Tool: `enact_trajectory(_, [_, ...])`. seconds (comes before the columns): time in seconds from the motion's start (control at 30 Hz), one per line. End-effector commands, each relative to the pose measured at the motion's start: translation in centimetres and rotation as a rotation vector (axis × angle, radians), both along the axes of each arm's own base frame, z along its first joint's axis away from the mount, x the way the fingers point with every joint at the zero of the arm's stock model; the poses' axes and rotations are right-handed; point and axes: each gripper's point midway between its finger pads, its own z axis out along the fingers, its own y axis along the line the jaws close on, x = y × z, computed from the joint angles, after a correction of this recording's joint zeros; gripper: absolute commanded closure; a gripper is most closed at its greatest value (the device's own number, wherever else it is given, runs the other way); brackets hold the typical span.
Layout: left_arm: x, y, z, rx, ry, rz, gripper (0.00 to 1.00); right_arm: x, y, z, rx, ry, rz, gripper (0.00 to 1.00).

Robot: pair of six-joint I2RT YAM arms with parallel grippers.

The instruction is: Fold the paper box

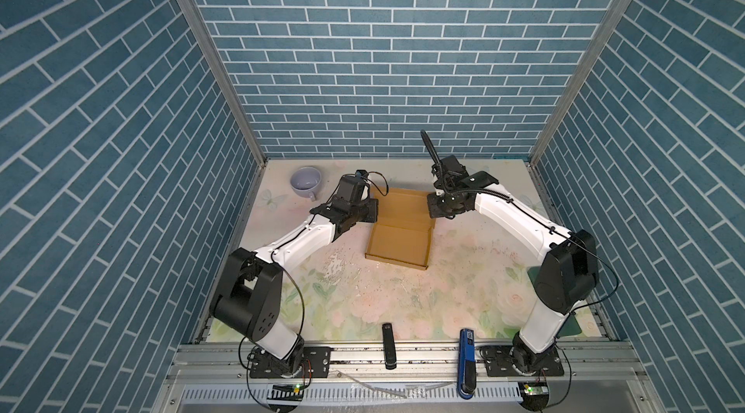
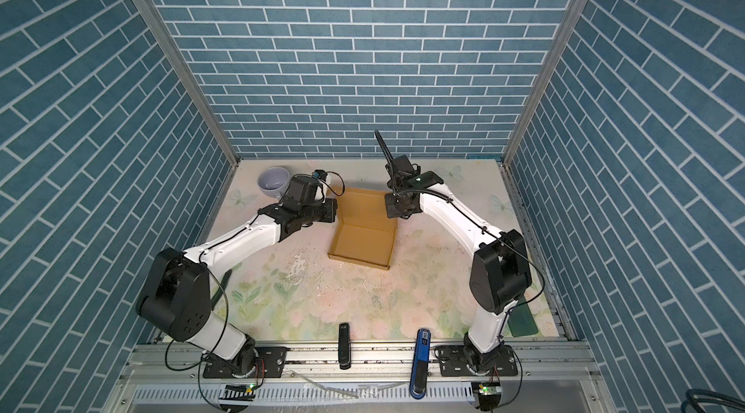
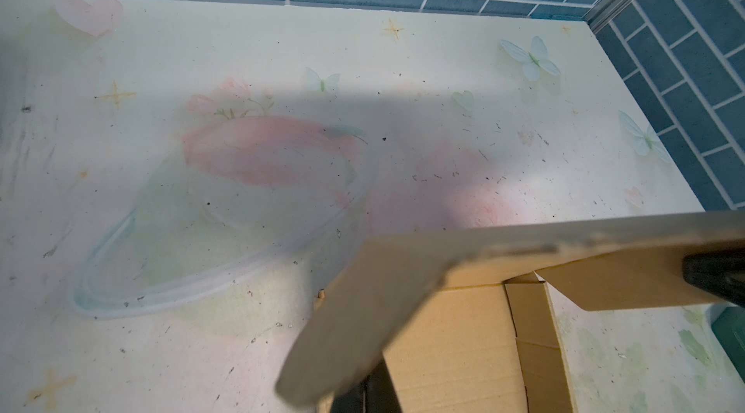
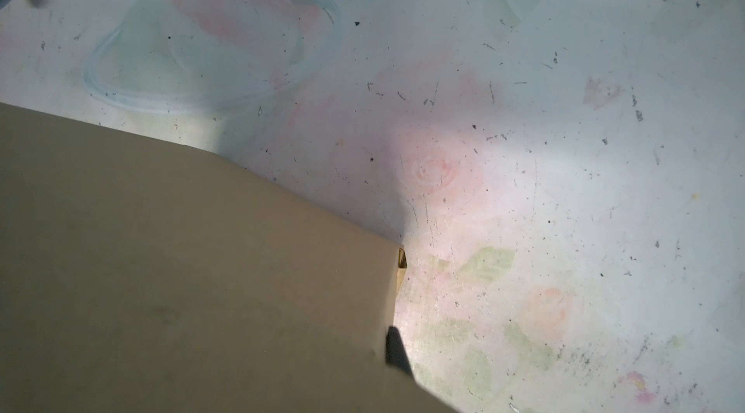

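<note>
Where the box [image 1: 399, 247] lies: middle of the table [image 1: 463, 294], lid raised toward the far edge.
My left pincer [image 1: 375, 211]: closed tight on the lid's left side flap.
My right pincer [image 1: 431, 208]: closed tight on the lid's right side.
Cup [image 1: 305, 183]: far left corner of the table, apart from the box.

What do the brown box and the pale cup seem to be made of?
The paper box: corrugated cardboard, matte tan; faint fluted lines show on it in the left wrist view. The cup: probably glazed ceramic, pale lilac, smooth; plastic is possible.
</note>
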Motion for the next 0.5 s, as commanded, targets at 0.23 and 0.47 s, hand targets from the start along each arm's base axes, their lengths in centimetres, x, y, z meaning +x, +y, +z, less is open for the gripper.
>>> enact_trajectory(0.23, [-1.6,-2.0,0.9,-0.041,-0.024,-0.068,0.94,0.3,2.9,0.2,0.052,-0.052,0.082,0.96])
enact_trajectory(0.47, [-2.8,-2.0,0.6,-0.036,-0.017,-0.080,0.94,-0.9,3.9,0.4,0.053,-0.172,0.196,0.96])
